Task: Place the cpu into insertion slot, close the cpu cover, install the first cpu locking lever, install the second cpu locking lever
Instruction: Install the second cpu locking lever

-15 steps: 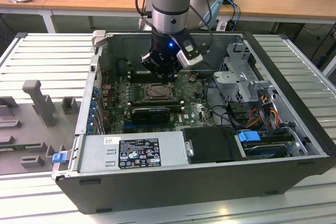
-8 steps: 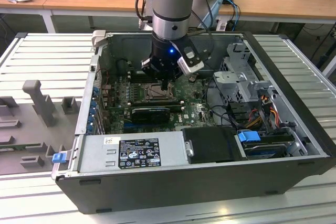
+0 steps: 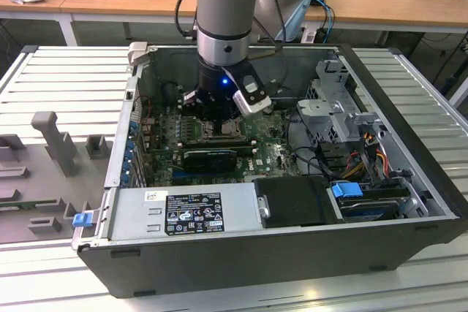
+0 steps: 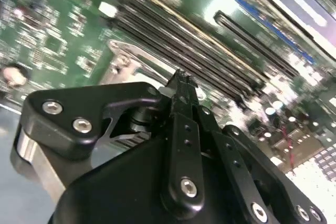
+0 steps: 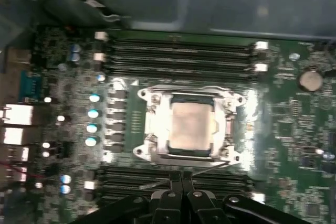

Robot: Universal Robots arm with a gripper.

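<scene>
The open computer case [image 3: 409, 202] hems the gripper [image 5: 181, 178] in. Under it, the socket with the chip [image 5: 190, 125] sits between two banks of long memory slots [image 5: 178, 56], with a row of small capacitors [image 5: 93, 120] beside it. Toward the case's front edge stand the black card [image 3: 210, 157] and the power supply [image 3: 183, 213]. At the exterior view's right, the drive cage [image 3: 329, 104] and cables [image 3: 369, 147] crowd that wall.

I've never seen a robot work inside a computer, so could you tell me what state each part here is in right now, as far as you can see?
computer case: side open, lying flat.
cpu: seated in the insertion slot.
cpu cover: down around the chip, framing it.
gripper: fingers shut together, empty, beside the socket's edge.
memory slots: one holds a memory stick, the others look empty.
black expansion card: plugged into the board.
</scene>
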